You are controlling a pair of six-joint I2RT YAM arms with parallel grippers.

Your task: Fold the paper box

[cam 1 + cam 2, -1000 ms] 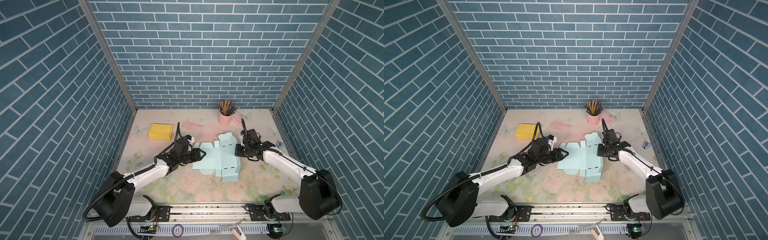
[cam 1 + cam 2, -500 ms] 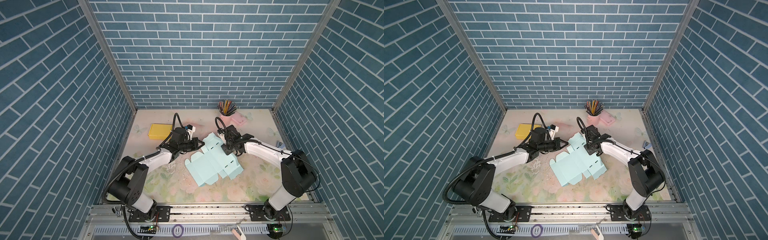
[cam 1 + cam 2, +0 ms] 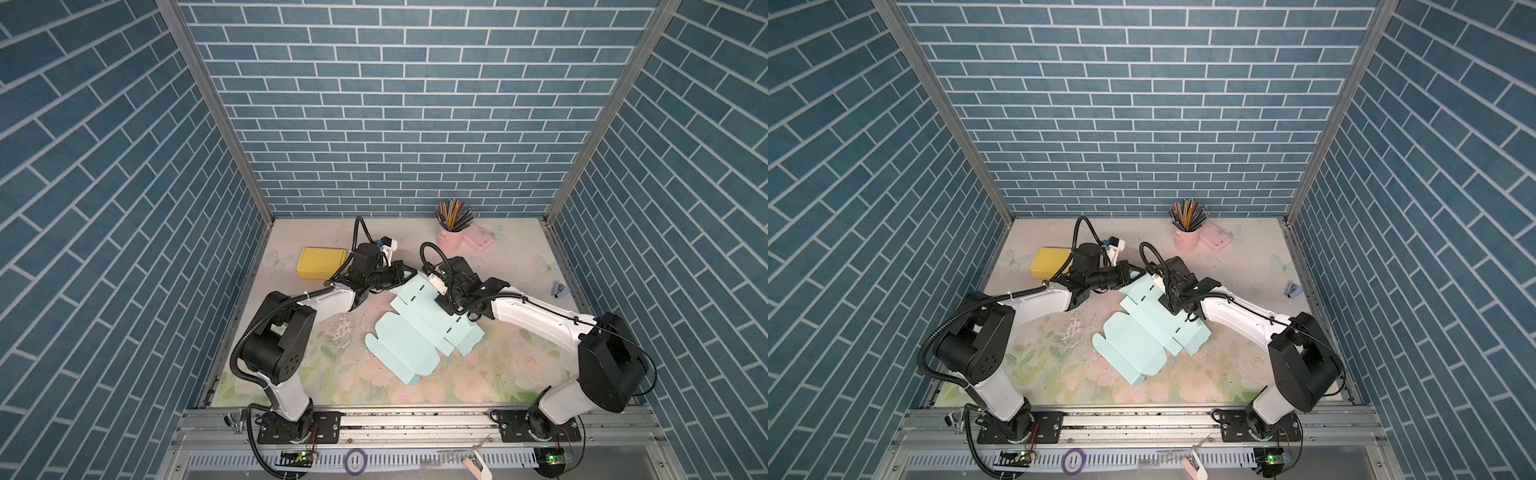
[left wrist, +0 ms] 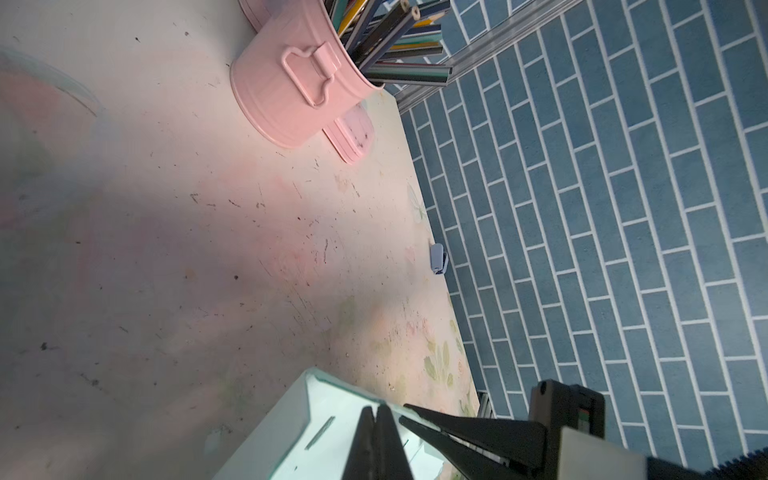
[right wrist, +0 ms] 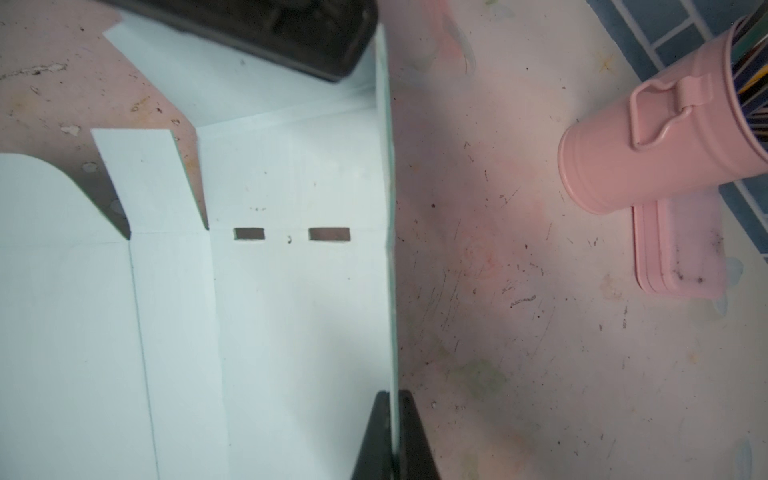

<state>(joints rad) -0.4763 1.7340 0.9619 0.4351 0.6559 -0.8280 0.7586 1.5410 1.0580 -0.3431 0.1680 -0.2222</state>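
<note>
Right wrist view: right end effector is clenched on the upright flap of the paper box, with the flap's thin edge running between the fingers. The rest of the box lies flat, white side up, showing two slots and crease lines. The left arm's black tip rests on the sheet at the flap's far end.

Left wrist view: left end effector is pinched shut at the raised edge of the box. Cannot tell if paper is actually between the fingers.

Both top views: box is unfolded, light blue, mid-desk, lying diagonally. Both arms meet at its far end and the near end lies free. A worn, scuffed patch on the desk sits just left of the box.

A pink pencil cup stands at the back, touching a flat pink case. A yellow box is back left, behind the left arm. A small grey clip-like item sits at the right wall, well apart from the box.
</note>
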